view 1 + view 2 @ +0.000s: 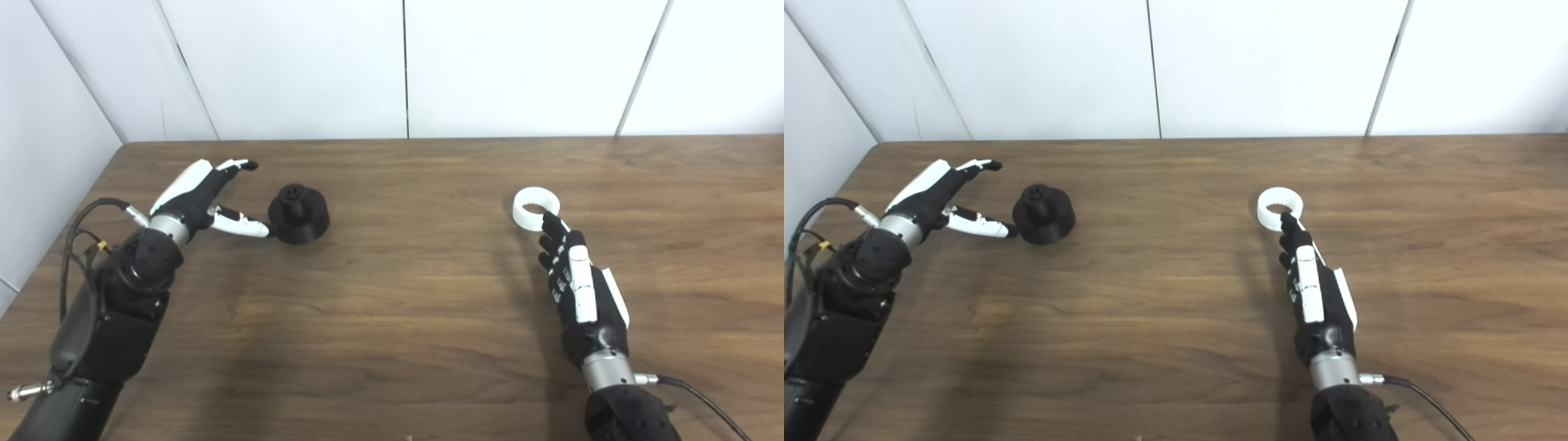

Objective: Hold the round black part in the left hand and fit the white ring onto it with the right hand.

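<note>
Wood-grain tabletop (392, 318) carries both task parts, well apart from each other. The round black part (299, 213) sits on the left half, nearer the far edge than the near one, resting flat with a small knob standing up from its middle. The left hand (205, 199) lies just beside it on the side toward the left edge, fingers spread and holding nothing; its thumb reaches to the part's side and looks to be touching it, while the other fingers point past it toward the far edge. The white ring (536, 208) lies flat on the right half, about as far back as the black part. The right hand (576, 288) is stretched out flat with fingers straight and gripping nothing, fingertips (550, 222) over the ring's near rim.
</note>
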